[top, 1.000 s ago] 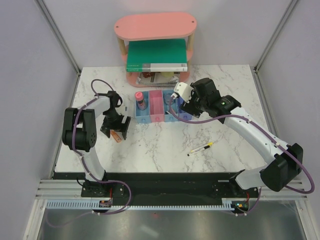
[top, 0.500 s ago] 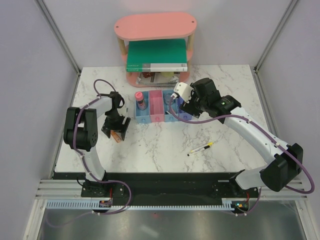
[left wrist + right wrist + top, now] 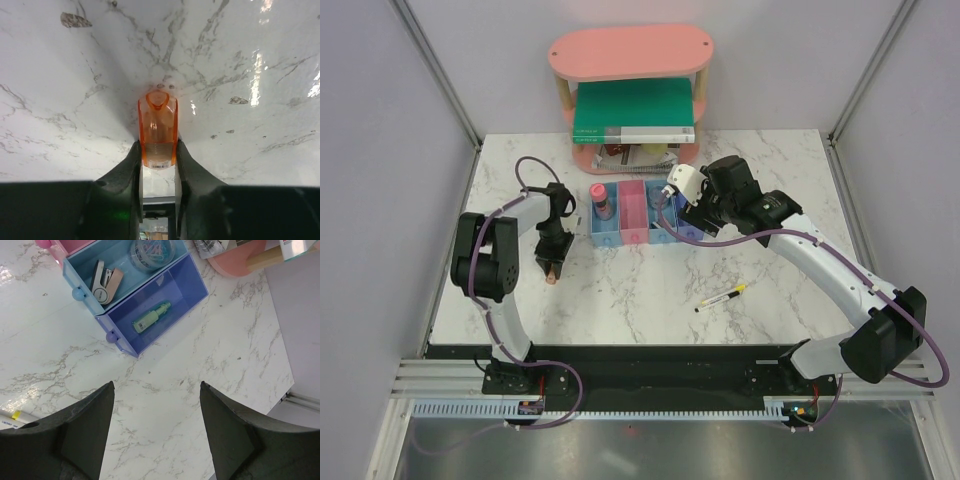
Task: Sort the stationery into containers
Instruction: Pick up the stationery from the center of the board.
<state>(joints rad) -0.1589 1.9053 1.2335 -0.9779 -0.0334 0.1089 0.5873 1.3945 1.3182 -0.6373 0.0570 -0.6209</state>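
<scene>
The orange piece [image 3: 158, 127] lies on the marble table, and my left gripper [image 3: 157, 148] is shut on its near end. From above, this gripper [image 3: 552, 266] stands left of the containers [image 3: 633, 240]. My right gripper [image 3: 156, 387] hangs open and empty beside the purple-blue bin [image 3: 175, 295], which holds the green piece [image 3: 151, 319]. The blue bin next to it holds a pale pink piece [image 3: 106, 285] and a clear roll [image 3: 152, 250]. A pink-red piece [image 3: 601, 203] stands in the leftmost blue bin. The yellow-and-black pen [image 3: 722, 296] lies on the table at front right.
A pink oval two-tier shelf [image 3: 630, 55] stands at the back, holding a large green book [image 3: 632, 112] and spiral notebooks [image 3: 638, 155] below it. Grey walls close in the table's left and right sides.
My left gripper has closed on the orange piece and turned slightly over it. The right arm has not moved.
</scene>
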